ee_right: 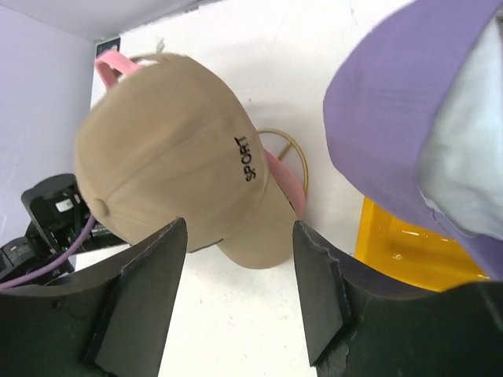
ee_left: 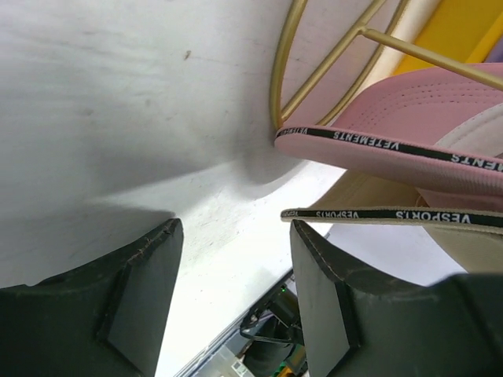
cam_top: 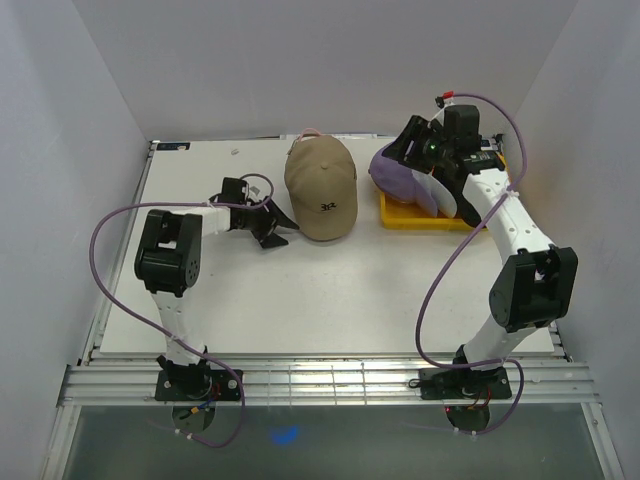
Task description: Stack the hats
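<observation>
A tan cap (cam_top: 320,185) marked SPORT (ee_right: 173,149) sits on top of a pink cap (ee_left: 409,110) on the gold wire stand (ee_left: 314,75). Only the pink strap (cam_top: 310,133) and brim edge (ee_right: 283,181) show. A purple cap (cam_top: 392,175) lies on the yellow tray (cam_top: 400,215), with pale fabric under it (ee_right: 464,157). A black cap is partly in view in the tray. My left gripper (cam_top: 280,228) is open and empty beside the tan cap's left side (ee_left: 236,232). My right gripper (cam_top: 402,148) is open and empty over the purple cap's left edge (ee_right: 240,236).
The white table (cam_top: 300,300) is walled at the back and both sides. The tray (ee_right: 401,243) sits at the back right beside the stand. My right arm arches over the tray. Cables loop near both arms.
</observation>
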Motion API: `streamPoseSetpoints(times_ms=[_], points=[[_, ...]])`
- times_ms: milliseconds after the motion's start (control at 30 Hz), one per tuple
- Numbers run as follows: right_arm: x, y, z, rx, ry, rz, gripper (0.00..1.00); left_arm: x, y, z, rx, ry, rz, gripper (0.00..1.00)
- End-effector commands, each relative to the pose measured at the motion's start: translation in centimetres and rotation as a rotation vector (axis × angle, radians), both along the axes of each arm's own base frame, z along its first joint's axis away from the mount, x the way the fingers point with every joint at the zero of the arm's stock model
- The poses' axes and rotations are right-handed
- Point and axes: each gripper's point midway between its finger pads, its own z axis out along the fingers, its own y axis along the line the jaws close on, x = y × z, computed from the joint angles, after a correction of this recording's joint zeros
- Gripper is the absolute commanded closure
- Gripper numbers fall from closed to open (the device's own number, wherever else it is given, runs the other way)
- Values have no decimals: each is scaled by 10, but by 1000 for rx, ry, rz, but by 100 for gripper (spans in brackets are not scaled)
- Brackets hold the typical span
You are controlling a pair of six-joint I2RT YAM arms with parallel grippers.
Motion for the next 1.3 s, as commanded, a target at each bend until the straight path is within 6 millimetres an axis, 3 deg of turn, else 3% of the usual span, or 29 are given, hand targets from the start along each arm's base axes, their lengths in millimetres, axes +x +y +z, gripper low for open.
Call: streamPoseSetpoints(times_ms=[0, 100, 233, 333, 500, 633, 867, 1233, 1267], points=[[1, -8, 33, -74, -60, 3, 38, 0, 23, 6, 119, -36, 19, 31], [5, -21, 56, -118, -107, -26, 37, -3, 26, 14, 131, -61, 7, 30], [4, -66, 66, -236, -91, -127, 36, -7, 29, 26, 137, -95, -2, 29], [3, -104, 68, -286, -78, -191, 36, -9, 30, 37, 144, -128, -14, 30], [2, -157, 42, -412, 10, -265, 37, -12, 32, 63, 148, -205, -31, 30], [9, -167, 6, -479, 119, -240, 41, -19, 29, 99, 117, -294, -41, 30], [18, -178, -25, -551, 215, -243, 44, -36, 27, 137, 80, -380, -63, 30], [23, -184, -76, -644, 336, -228, 45, -47, 26, 167, 66, -433, -84, 30], [22, -185, -80, -651, 351, -227, 49, -48, 27, 167, 67, -432, -86, 30]])
